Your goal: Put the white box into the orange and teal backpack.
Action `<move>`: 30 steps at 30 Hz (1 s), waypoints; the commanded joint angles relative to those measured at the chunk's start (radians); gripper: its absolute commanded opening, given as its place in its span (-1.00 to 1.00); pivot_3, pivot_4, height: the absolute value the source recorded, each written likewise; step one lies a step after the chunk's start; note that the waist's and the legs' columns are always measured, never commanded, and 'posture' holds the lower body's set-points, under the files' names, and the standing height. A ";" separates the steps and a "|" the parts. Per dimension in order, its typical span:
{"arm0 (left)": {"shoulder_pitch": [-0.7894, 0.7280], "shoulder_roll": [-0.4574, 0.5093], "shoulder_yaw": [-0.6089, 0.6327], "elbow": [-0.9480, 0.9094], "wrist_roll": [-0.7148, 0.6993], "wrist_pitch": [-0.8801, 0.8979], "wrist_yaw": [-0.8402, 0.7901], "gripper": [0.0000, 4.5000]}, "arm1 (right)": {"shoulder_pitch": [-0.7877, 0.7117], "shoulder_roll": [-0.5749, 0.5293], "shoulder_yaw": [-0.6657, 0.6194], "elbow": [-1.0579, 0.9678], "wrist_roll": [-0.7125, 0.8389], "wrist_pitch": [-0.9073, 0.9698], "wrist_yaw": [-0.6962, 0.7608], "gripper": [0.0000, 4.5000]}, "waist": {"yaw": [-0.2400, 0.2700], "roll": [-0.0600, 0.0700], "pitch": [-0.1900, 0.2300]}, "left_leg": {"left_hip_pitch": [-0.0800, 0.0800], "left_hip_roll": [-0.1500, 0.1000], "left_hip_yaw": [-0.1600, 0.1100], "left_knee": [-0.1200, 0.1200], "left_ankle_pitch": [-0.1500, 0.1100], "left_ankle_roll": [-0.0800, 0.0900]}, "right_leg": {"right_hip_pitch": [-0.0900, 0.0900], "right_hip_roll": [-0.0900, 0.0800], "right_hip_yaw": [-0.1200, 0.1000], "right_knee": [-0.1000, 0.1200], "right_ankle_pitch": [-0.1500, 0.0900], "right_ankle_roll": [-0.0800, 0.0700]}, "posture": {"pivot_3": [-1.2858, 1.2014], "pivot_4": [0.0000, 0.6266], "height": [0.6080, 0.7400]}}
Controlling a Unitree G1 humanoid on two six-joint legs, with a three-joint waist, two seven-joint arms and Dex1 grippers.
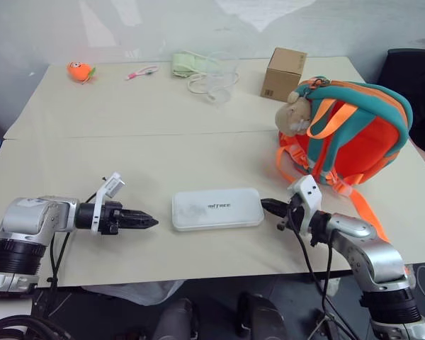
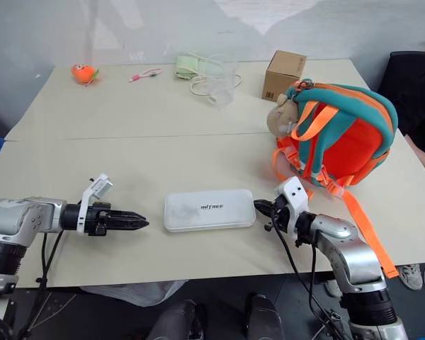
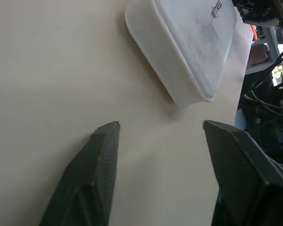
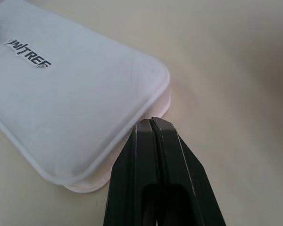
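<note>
White box (image 1: 217,209) flat on table (image 1: 163,120) between grippers, orange and teal backpack (image 1: 354,131) behind right. Left gripper (image 3: 160,129) fingers apart, clear of box. Right gripper (image 4: 151,121) fingers together at box end.

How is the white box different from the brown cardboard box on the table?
The white box is flat and long with rounded corners; the brown cardboard box is a taller cube with sharp edges. The white box lies near the front edge between the two claws; the brown one stands far back, behind the backpack. Both rest on the table.
</note>
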 commanded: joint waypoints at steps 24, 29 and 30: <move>-0.104 -0.357 0.139 0.046 -0.115 0.230 0.236 -0.44 | 0.263 -0.078 -0.270 -0.259 0.152 0.052 0.002 -0.59 | 0.020 0.000 0.000 | 0.003 -0.002 0.000 0.001 0.000 0.001 | 0.003 -0.002 0.010 0.001 0.000 0.001 | 0.03 -0.52 1.00; -0.030 -0.256 0.186 -0.079 -0.161 0.192 0.203 -0.44 | 0.315 -0.159 -0.569 -0.279 0.304 0.138 -0.028 0.20 | 0.001 -0.002 0.000 | 0.004 0.000 0.001 0.001 -0.002 0.001 | 0.003 -0.001 0.012 0.001 0.001 0.001 | 0.03 -0.52 1.00; -0.018 -0.244 0.200 -0.084 -0.171 0.188 0.199 -0.44 | 0.284 -0.166 -0.578 -0.262 0.325 0.151 -0.040 0.36 | -0.003 -0.002 0.000 | 0.005 0.001 0.002 0.001 -0.003 -0.001 | 0.003 -0.002 0.014 0.001 0.000 0.001 | 0.03 -0.52 1.00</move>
